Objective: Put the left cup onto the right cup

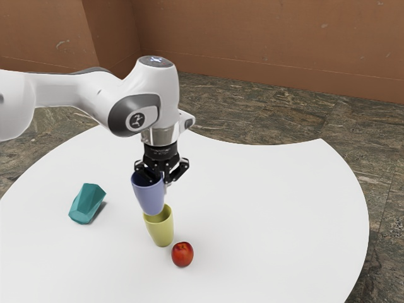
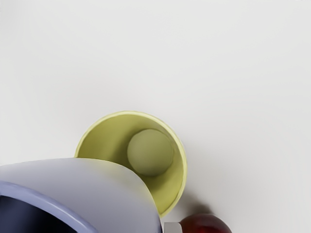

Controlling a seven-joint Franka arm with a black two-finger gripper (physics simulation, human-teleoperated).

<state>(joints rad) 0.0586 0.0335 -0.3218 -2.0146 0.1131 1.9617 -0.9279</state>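
Observation:
A lavender-blue cup [image 1: 148, 192] hangs upright in my gripper [image 1: 159, 178], whose black fingers are shut on its rim. Its base sits just above the mouth of the yellow-green cup [image 1: 159, 226], which stands upright on the white round table [image 1: 265, 208]. In the wrist view the blue cup [image 2: 82, 199] looms large under my hand and covers part of the yellow-green cup's rim [image 2: 133, 160], whose open inside and round bottom show beyond it. I cannot tell whether the two cups touch.
A red apple [image 1: 182, 254] lies just in front of the yellow-green cup; its edge shows in the wrist view as the apple [image 2: 204, 224]. A teal faceted object [image 1: 86, 203] lies on its side toward the exterior view's left.

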